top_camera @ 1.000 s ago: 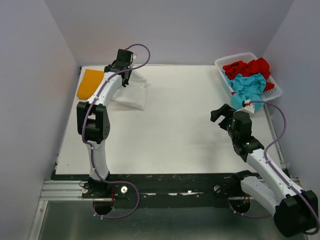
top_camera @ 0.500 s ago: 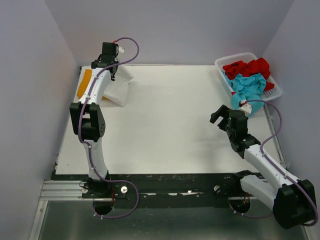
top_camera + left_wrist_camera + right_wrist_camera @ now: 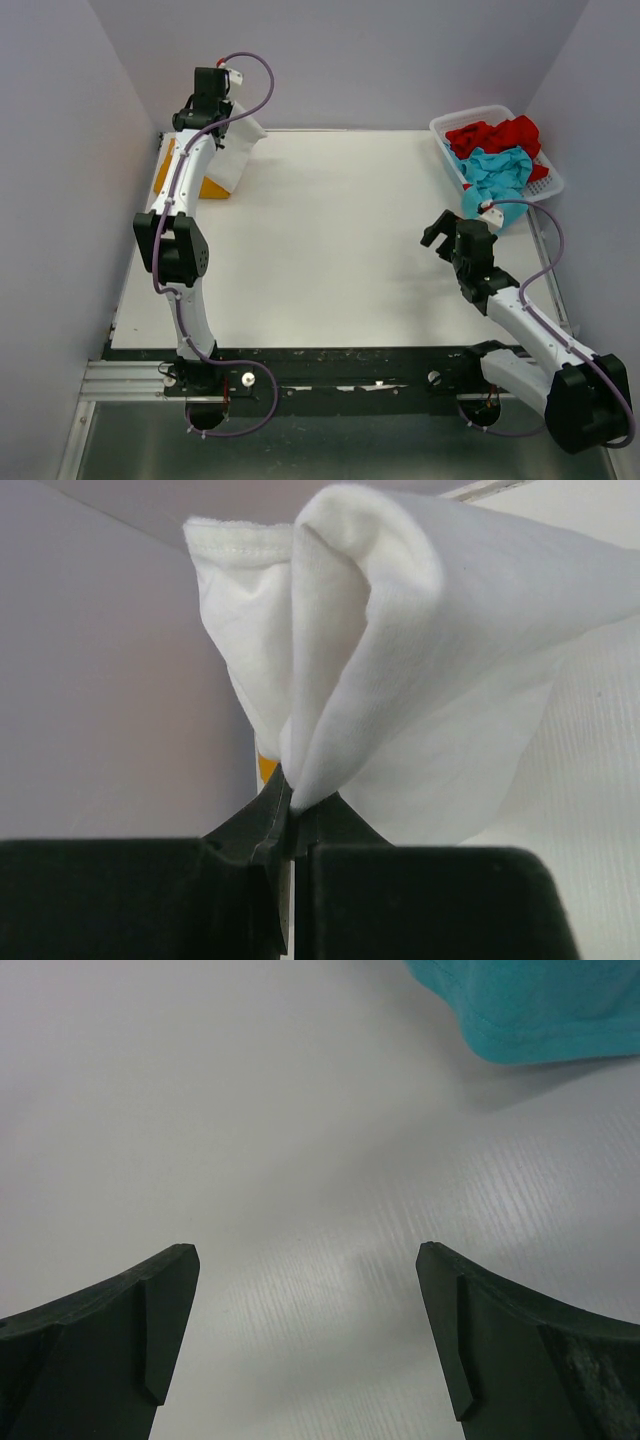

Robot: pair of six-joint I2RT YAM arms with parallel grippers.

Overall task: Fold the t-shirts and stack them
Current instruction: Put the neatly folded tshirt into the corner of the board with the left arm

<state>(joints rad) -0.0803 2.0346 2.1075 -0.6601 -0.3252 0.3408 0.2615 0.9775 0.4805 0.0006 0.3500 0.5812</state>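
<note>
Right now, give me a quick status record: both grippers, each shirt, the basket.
left gripper: shut on white shirt, far left corner of table
right gripper: open, empty, above bare table near basket
white shirt: pinched at a fold, raised at the pinch
orange-yellow shirt: on table at far left, partly hidden
red shirt: in basket
teal shirt: in basket, spilling over its near rim
basket: far right corner

Folded white t-shirt (image 3: 232, 155) raised over orange-yellow t-shirt (image 3: 212, 188) far left; red t-shirt (image 3: 495, 135), teal t-shirt (image 3: 495, 172) heaped far right
</note>
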